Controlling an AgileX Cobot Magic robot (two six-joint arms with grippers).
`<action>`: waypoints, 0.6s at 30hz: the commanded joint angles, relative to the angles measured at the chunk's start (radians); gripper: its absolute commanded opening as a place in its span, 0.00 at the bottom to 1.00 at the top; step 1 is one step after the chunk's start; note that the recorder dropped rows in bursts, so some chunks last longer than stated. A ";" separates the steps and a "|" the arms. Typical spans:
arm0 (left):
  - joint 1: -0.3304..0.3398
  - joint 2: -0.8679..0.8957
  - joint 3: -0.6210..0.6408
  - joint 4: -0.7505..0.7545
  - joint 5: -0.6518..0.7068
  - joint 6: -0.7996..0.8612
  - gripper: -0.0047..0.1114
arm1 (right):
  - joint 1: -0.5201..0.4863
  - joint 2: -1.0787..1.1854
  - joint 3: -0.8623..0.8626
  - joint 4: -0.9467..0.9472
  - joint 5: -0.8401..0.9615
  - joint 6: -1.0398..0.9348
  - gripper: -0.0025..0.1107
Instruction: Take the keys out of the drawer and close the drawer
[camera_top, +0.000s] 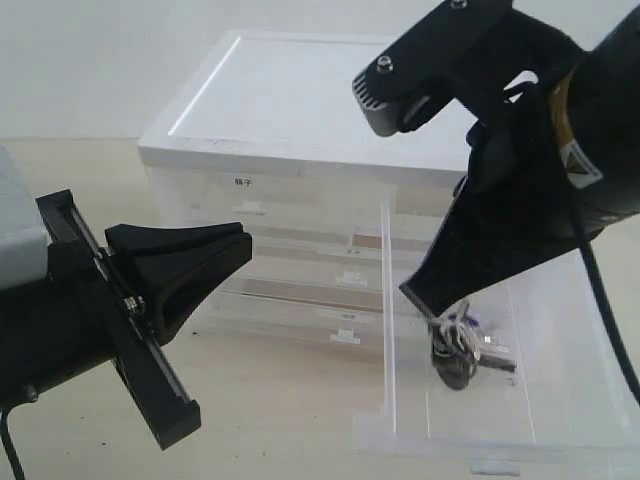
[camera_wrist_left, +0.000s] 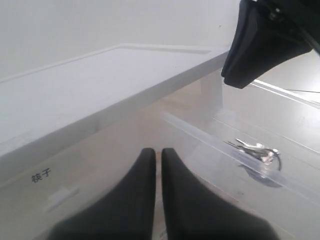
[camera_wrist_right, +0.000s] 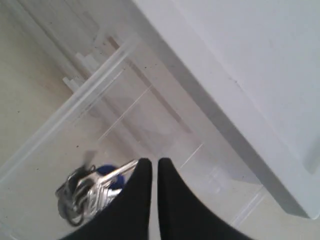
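At the left edge of the exterior view, the left gripper (camera_top: 244, 241) hangs over the beige table (camera_top: 280, 400), its two black fingers (camera_top: 190, 260) pressed together on nothing. Centre frame stands one white-topped drawer cabinet (camera_top: 290, 100). Its upper left front carries a small label (camera_top: 243, 182) reading 筷子, with two more closed fronts (camera_top: 290, 265) below. Right of centre, one clear drawer (camera_top: 389, 330) is pulled far out toward the lower right. One bunch of keys (camera_top: 458, 348) lies on its floor. The right gripper (camera_top: 418, 300) points down from the upper right, jaws shut, its tips well above the keys and hiding part of them. No key is nipped. One yellow warning sticker (camera_top: 580, 160) on that arm is unreadable.
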 joint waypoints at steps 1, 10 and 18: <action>0.002 -0.005 0.005 0.003 0.001 -0.011 0.08 | 0.049 -0.033 -0.024 0.005 0.034 -0.012 0.03; 0.002 -0.005 0.005 0.003 0.001 -0.018 0.08 | 0.061 0.050 0.006 0.149 0.138 -0.061 0.40; 0.002 -0.005 0.005 0.005 0.003 -0.023 0.08 | 0.061 0.207 0.009 0.193 0.152 -0.074 0.52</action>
